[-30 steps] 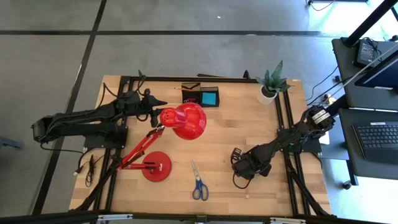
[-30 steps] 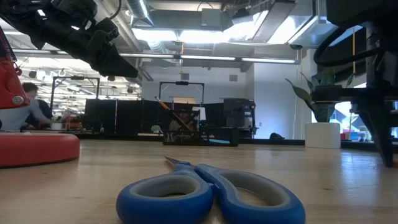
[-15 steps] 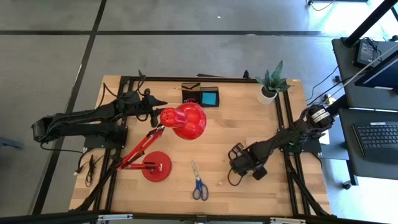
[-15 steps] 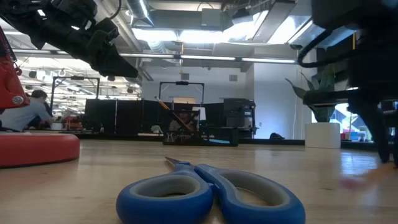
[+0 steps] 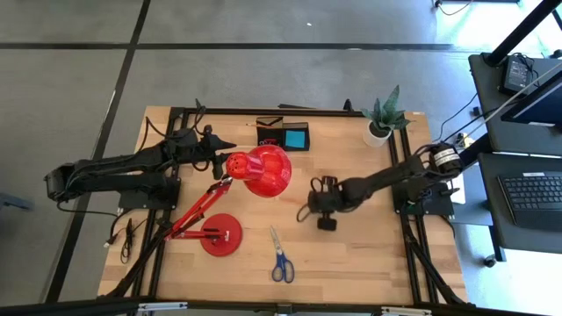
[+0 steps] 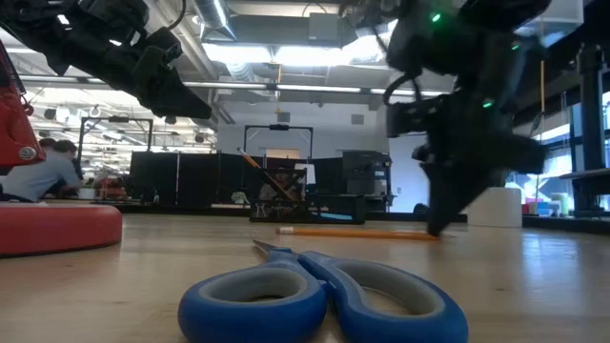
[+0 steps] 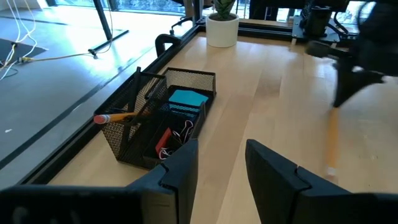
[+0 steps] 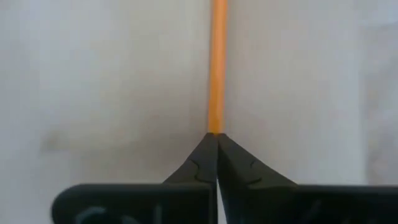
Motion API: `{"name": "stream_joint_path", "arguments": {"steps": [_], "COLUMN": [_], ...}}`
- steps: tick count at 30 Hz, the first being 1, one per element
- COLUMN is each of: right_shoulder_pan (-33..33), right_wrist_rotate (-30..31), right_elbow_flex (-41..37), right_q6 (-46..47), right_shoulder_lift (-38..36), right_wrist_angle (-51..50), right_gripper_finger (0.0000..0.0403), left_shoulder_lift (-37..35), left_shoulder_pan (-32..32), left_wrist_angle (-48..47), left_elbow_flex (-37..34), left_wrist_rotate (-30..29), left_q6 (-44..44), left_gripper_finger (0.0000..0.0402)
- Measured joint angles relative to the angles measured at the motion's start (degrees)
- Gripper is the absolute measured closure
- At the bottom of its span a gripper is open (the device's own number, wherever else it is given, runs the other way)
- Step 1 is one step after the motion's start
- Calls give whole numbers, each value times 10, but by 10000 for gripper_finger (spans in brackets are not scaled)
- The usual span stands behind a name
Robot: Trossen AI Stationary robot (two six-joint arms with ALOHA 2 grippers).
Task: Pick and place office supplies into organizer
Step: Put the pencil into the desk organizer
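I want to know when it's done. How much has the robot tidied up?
Partly done. The organizer already holds a pencil and a blue block. The right hand is shut on another pencil. The scissors lie on the table, not yet picked up.

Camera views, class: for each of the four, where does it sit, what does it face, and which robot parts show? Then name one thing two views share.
High view: overhead, straight down on the table; both arms show.
Low view: at tabletop height, looking across past the scissors; the right hand comes in from above.
Left wrist view: on the left arm, facing the organizer; its own fingers show.
Right wrist view: on the right arm, looking down at the table; its shut fingers pinch the pencil.
Shared: the low and left wrist views both show this pencil.
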Motion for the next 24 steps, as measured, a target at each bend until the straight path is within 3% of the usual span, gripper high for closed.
{"name": "stream_joint_path", "arguments": {"steps": [3, 8, 11, 21, 24], "right_shoulder_pan": [-32, -81, -107, -136, -136], "right_wrist_rotate": [13, 8, -9, -15, -17], "right_elbow_flex": [-1, -1, 1, 6, 3], "right_q6": [-1, -20, -39, -87, -90], "right_shoulder_lift": [0, 3, 19, 76, 76], "right_wrist_angle": [20, 65, 84, 176, 192], "right_gripper_finger": [401, 400, 401, 400, 400], "left_shoulder_lift": [0, 11, 37, 215, 284], "left_shoulder_pan": [0, -5, -27, -105, -117], "left_wrist_angle": [0, -22, -30, 143, 161], "left_elbow_flex": [0, 0, 0, 0, 12], "left_wrist_rotate": [11, 81, 83, 78, 37], "left_q6": [0, 4, 37, 108, 122], "left_gripper_finger": [274, 274, 274, 274, 274]}}
